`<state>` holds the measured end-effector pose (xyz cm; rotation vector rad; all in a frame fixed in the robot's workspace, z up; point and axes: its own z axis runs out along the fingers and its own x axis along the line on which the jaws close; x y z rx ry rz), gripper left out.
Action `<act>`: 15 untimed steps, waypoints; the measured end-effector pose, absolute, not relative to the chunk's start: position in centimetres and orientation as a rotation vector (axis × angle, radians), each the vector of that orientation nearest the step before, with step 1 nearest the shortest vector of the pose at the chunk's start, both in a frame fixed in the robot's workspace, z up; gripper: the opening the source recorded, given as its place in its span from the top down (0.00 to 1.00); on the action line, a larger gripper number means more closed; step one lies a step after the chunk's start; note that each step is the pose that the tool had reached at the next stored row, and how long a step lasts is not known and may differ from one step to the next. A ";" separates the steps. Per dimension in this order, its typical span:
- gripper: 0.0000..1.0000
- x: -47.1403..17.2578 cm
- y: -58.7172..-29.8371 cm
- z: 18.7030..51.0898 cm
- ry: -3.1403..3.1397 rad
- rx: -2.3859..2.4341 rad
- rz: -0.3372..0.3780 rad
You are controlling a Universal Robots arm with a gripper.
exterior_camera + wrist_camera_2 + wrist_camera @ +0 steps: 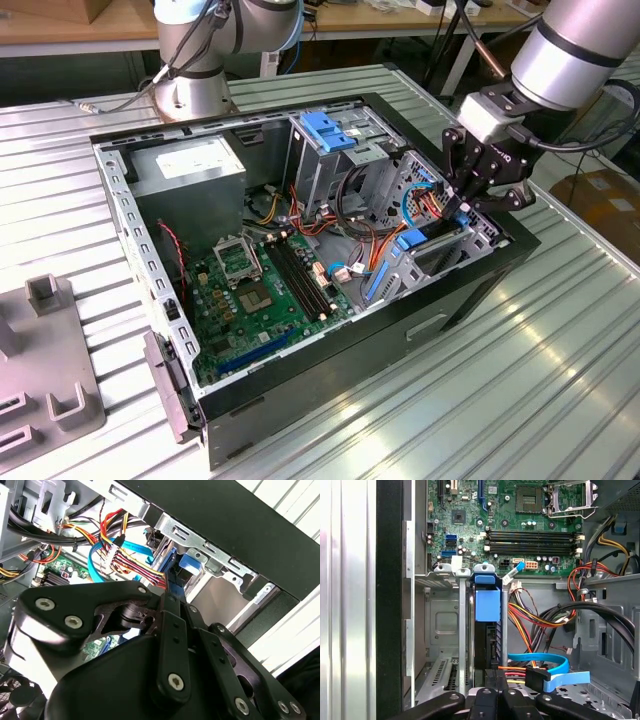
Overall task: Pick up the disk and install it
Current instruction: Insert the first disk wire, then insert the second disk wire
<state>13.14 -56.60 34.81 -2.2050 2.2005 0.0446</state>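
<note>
Gripper (462, 208) at right of the exterior view, reaching into the open PC case (300, 372), fingers closed at the cable connector on the end of the disk (487, 630), which stands on edge in the metal bay (462, 630) beside the motherboard (510, 520).
</note>
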 end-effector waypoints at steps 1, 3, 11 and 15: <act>0.89 13.1 -56.6 34.8 2.200 -2.205 0.045; 0.89 13.1 -56.6 34.8 2.200 -2.205 0.045; 0.89 13.1 -56.6 34.9 2.201 -2.205 0.045; 0.89 13.0 -56.6 34.9 2.200 -2.205 0.045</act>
